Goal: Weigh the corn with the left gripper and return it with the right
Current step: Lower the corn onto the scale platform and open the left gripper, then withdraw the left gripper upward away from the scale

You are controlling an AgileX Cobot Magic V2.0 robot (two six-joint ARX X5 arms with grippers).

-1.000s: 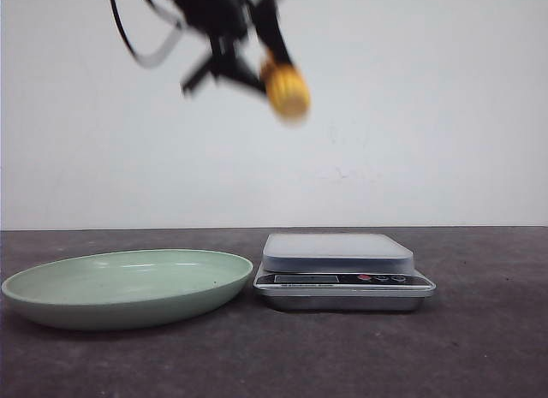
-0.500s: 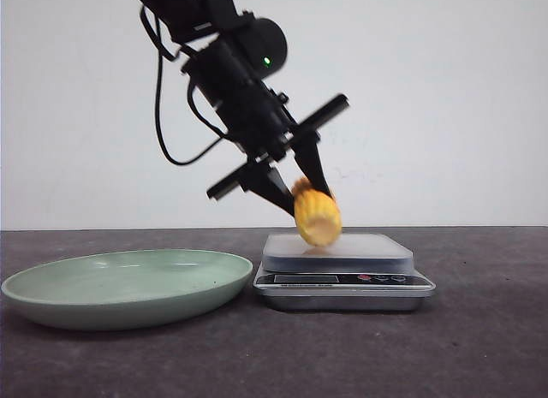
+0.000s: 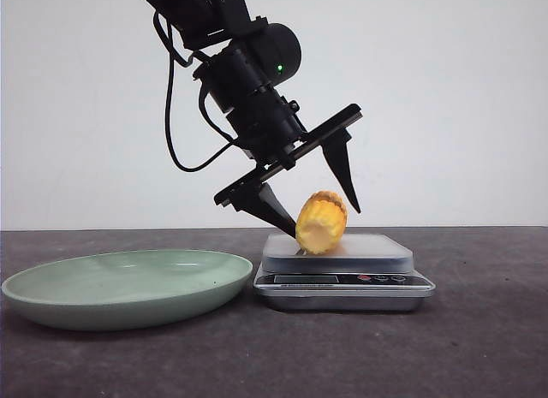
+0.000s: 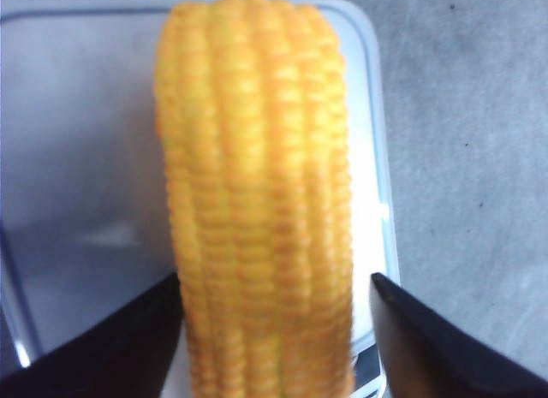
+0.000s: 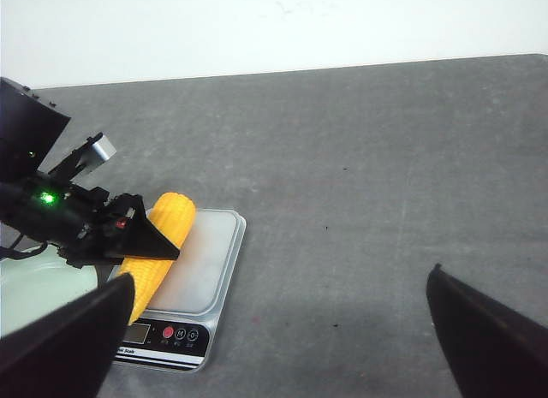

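My front camera sat low at worktop (image 3: 479, 347) level; both wrist cameras looked down, sharing the scale (image 3: 342, 274).

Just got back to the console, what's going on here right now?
The left claw has the corn down on the kitchen scale, and its fingers are spread apart on either side of the cob, so it looks released. The corn rests toward the scale platform's left side, beside the green plate. The right claw is open and off to the side, above the table, not touching anything.
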